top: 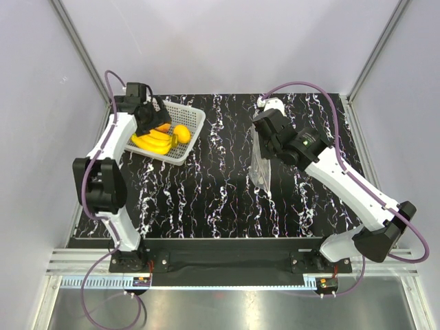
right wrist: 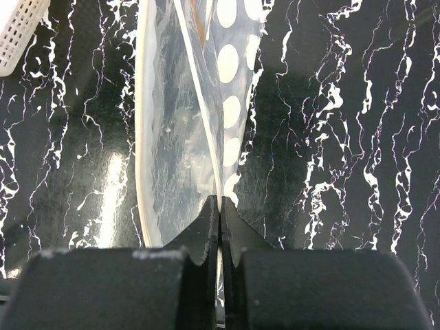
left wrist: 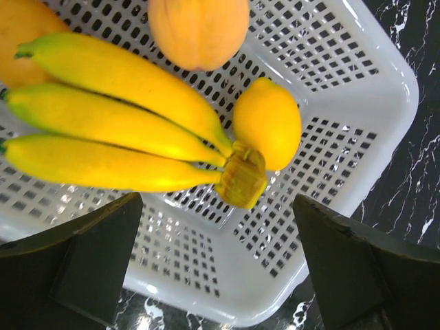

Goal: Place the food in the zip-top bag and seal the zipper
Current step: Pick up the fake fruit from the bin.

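Two of the three round fruits run out of the left wrist view: an orange fruit (left wrist: 20, 34) far ahead of the left pincer (left wrist: 216, 206) to its left, and a peach-coloured fruit (left wrist: 199, 27) straight ahead. Only the yellow fruit (left wrist: 268, 124) shows whole, touching the stem end of the bananas (left wrist: 117, 124), three in one bunch just ahead of the fingers. All lie in the one white basket (left wrist: 357, 103). That pincer gapes wide over the basket's near rim, gripping nothing. Your right pincer (right wrist: 218, 201) is pinched tight on an edge of the single zip-top bag (right wrist: 179, 137), which stretches away ahead of it over the bench (right wrist: 344, 137), its far end cut off. You cannot tell the zipper from the folds.
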Robot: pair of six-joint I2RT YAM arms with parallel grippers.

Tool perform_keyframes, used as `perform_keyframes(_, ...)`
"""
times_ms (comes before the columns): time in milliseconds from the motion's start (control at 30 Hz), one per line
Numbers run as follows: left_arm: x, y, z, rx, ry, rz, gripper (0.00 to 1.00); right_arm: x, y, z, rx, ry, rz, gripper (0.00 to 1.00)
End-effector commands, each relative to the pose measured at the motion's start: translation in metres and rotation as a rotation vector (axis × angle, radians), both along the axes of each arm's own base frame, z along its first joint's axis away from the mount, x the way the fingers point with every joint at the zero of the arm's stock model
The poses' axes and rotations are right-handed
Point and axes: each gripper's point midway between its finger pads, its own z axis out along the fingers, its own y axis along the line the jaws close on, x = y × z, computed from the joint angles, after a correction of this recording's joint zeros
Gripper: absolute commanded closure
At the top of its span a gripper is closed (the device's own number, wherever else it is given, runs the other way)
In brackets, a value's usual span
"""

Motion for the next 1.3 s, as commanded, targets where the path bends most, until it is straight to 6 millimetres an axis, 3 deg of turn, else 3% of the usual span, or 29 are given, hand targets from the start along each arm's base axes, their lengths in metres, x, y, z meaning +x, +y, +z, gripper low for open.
perform_keyframes(0,0.03,-0.02,0.002,-0.029,-0.048,-0.003,0.01,-0.001,0.001,0.011,0.012,-0.022,0.017,1.0)
perform_keyframes(167,0.061,-0.031,-0.01,-0.027,-0.025,-0.017,0.01,-0.002,0.001,0.011,0.015,-0.02,0.016,1.0)
perform_keyframes(300,0.068,-0.047,-0.02,0.031,0.001,-0.09,0.01,-0.003,-0.001,0.009,0.006,-0.018,0.017,1.0)
perform_keyframes(367,0.077,-0.046,-0.024,0.097,0.014,-0.108,0.01,-0.003,0.0,0.008,0.003,-0.014,0.018,1.0)
perform_keyframes(567,0.075,-0.047,-0.057,0.138,0.117,-0.153,0.01,-0.004,0.0,0.009,0.011,-0.016,0.02,1.0)
perform_keyframes(833,0.056,-0.045,-0.089,0.195,0.273,-0.189,0.01,-0.006,-0.001,0.01,0.019,-0.017,0.021,1.0)
perform_keyframes(967,0.056,-0.056,-0.107,0.144,0.308,-0.223,0.12,-0.006,-0.001,0.009,0.024,-0.015,0.02,1.0)
perform_keyframes(1000,0.056,-0.058,-0.108,0.134,0.307,-0.229,0.17,-0.007,-0.001,0.01,0.024,-0.015,0.02,1.0)
perform_keyframes(1033,0.057,-0.059,-0.105,0.133,0.3,-0.227,0.31,-0.007,-0.001,0.009,0.022,-0.014,0.019,1.0)
perform_keyframes(1067,0.057,-0.059,-0.1,0.131,0.288,-0.224,0.36,-0.007,-0.001,0.01,0.023,-0.014,0.018,1.0)
perform_keyframes(1133,0.064,-0.059,-0.085,0.123,0.224,-0.213,0.41,-0.007,-0.002,0.01,0.023,-0.015,0.017,1.0)
perform_keyframes(1267,0.067,-0.061,-0.027,0.037,0.03,-0.199,0.48,-0.007,-0.002,0.007,0.012,-0.009,0.016,1.0)
